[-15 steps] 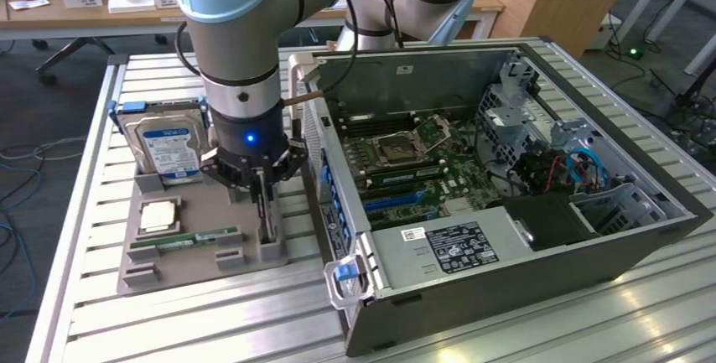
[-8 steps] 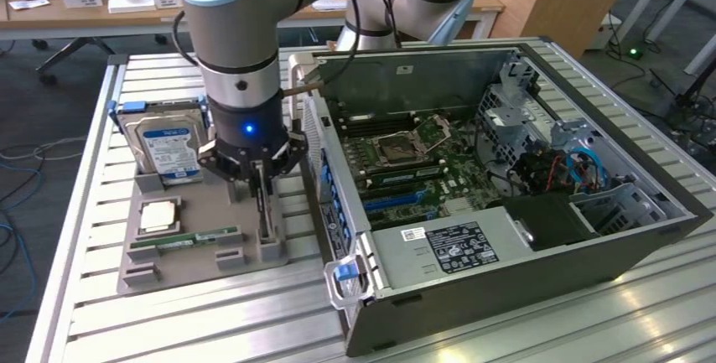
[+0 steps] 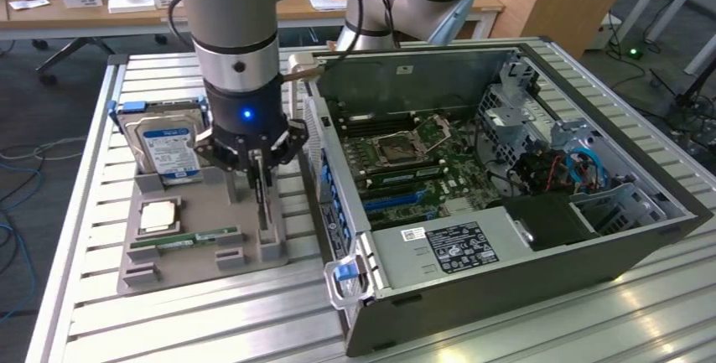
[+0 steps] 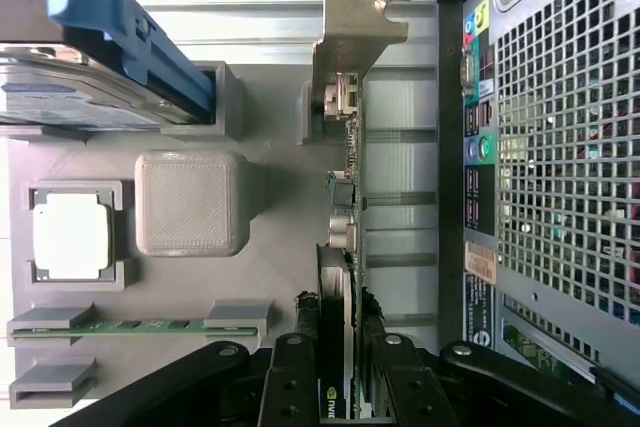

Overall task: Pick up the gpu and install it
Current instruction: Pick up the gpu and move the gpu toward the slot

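The gpu [image 4: 347, 162] hangs on edge, lifted out of its slot in the grey holder tray [image 4: 270, 277], its silvery bracket [image 4: 350, 27] at the far end. My gripper [image 4: 343, 352] sits over the card's near end, with one black finger [image 4: 295, 372] pressed against each face, shut on the card. In the exterior view the gripper [image 3: 260, 172] hangs straight down over the tray [image 3: 201, 267], and the gpu [image 3: 264, 208] shows as a thin dark upright strip below it, lifted clear of the slot. The open computer case [image 3: 504, 170] lies just to the exterior view's right.
On the tray a hard drive [image 3: 168, 145] with a blue-white label stands behind, with a CPU [image 3: 157, 215] and a green memory stick [image 3: 184, 238] in front. The case's perforated rear panel [image 4: 560, 147] runs close beside the card. The motherboard [image 3: 414, 162] lies exposed inside.
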Tool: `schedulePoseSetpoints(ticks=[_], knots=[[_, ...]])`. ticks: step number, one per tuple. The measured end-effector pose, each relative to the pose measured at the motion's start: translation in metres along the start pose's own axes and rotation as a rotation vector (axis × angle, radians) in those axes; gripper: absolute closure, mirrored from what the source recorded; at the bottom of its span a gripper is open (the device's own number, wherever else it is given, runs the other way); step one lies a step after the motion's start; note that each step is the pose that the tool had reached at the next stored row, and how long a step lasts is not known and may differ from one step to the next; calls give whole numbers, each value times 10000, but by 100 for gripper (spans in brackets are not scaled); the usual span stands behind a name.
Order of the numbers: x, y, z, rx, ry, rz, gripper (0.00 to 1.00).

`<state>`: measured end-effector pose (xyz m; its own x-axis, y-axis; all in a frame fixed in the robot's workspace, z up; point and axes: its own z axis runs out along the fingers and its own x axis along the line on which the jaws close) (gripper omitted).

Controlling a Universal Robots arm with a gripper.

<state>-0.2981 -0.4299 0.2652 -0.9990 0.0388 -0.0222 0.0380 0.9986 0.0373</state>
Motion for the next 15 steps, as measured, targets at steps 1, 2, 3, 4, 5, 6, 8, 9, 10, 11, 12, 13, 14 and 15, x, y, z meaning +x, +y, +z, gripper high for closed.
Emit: schedulePoseSetpoints(ticks=[1, 2, 3, 4, 5, 6, 8, 9, 10, 11, 12, 13, 14, 15], knots=[[-1, 1, -25, 4, -1, -1, 74], [-1, 2, -53, 10, 0, -1, 74], [-2, 3, -81, 16, -1, -1, 74], [-3, 4, -109, 23, -1, -1, 74], [-3, 5, -139, 31, -1, -1, 74], [-4, 7, -171, 38, -2, -1, 74], [-5, 9, -231, 52, -2, -1, 74], [-6, 10, -259, 60, -3, -2, 74], [-6, 11, -286, 68, -3, -2, 74], [-7, 12, -311, 75, -3, -2, 74], [-8, 13, -336, 81, -3, -3, 74], [-8, 13, -356, 86, -3, -2, 74], [-9, 14, -374, 90, -4, -2, 74], [-9, 15, -394, 93, -5, -3, 74]])
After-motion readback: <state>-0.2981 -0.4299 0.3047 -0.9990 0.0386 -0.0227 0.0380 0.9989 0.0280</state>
